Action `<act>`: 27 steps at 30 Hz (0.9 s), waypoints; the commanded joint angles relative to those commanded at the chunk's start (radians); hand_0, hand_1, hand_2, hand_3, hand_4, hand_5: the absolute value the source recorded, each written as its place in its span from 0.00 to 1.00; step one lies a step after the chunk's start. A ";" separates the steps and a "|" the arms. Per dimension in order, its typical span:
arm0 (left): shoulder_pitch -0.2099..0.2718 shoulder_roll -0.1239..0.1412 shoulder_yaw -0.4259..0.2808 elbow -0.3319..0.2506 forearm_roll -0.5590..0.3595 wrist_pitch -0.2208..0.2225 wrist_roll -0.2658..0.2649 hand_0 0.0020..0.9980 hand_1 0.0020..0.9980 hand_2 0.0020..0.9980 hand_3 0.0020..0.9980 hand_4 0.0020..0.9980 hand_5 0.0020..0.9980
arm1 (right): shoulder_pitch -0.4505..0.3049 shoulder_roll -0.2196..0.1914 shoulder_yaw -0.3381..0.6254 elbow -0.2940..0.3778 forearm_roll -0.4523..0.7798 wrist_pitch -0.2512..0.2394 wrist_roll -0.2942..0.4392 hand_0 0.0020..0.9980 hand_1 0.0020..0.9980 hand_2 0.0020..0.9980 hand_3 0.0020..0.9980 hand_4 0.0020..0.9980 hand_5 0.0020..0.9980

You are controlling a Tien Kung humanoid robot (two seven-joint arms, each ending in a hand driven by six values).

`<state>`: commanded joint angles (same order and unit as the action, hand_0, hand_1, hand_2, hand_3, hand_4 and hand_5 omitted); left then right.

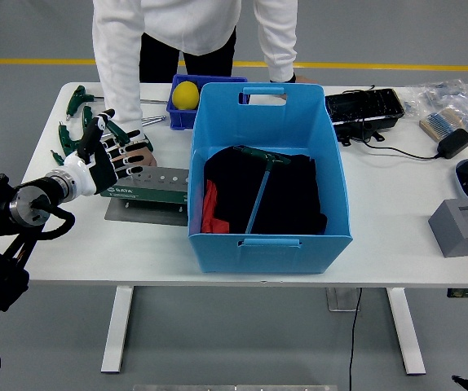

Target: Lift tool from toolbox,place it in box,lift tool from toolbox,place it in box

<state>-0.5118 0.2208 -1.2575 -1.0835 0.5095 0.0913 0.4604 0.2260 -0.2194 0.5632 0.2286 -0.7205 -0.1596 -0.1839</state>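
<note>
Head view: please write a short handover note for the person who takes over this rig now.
Left hand: fingers spread, hovering over the left end of the green tool holder, holding a green-handled tool.
Right hand: only a fingertip in view, at the bottom right edge.
A person's hand rests on the table just behind the holder.
Blue box: one T-handle tool already lies inside on dark cloth.
More green-handled tools lie on the table, far left.
Left to do: place the tool now in the left hand in the box.
</note>
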 joint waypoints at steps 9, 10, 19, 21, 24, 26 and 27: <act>-0.052 0.023 0.014 -0.064 -0.032 -0.015 -0.013 0.23 0.33 0.48 0.57 0.79 0.98 | 0.002 -0.002 -0.002 0.000 0.005 -0.001 0.001 0.62 0.60 0.66 0.54 0.78 0.66; -0.060 0.025 0.019 -0.074 -0.038 -0.015 -0.017 0.23 0.33 0.48 0.57 0.79 0.98 | 0.002 -0.002 -0.002 0.000 0.006 -0.001 0.001 0.62 0.60 0.66 0.54 0.78 0.66; -0.135 0.026 0.088 -0.162 -0.105 -0.017 -0.061 0.19 0.23 0.36 0.38 1.00 0.68 | 0.003 -0.004 -0.001 0.000 0.004 0.000 0.000 0.62 0.60 0.66 0.54 0.78 0.66; -0.146 0.023 0.100 -0.172 -0.119 -0.012 -0.073 0.19 0.23 0.36 0.38 1.00 0.68 | 0.004 -0.005 -0.003 0.001 0.007 0.000 0.000 0.62 0.60 0.66 0.54 0.78 0.66; -0.166 0.015 0.119 -0.183 -0.127 -0.020 -0.096 0.17 0.19 0.30 0.32 1.00 0.47 | 0.004 -0.005 -0.004 0.001 0.010 -0.001 0.000 0.62 0.60 0.67 0.54 0.78 0.66; -0.175 0.011 0.127 -0.185 -0.117 -0.024 -0.111 0.17 0.19 0.30 0.32 1.00 0.47 | 0.004 -0.006 -0.005 0.001 0.012 -0.001 0.000 0.62 0.60 0.67 0.54 0.78 0.66; -0.180 0.008 0.131 -0.186 -0.112 -0.023 -0.119 0.17 0.19 0.30 0.32 1.00 0.47 | 0.004 -0.006 -0.005 0.001 0.012 -0.001 0.000 0.62 0.60 0.67 0.54 0.78 0.66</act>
<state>-0.6920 0.2293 -1.1268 -1.2694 0.3973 0.0683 0.3413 0.2303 -0.2253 0.5583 0.2296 -0.7082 -0.1608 -0.1837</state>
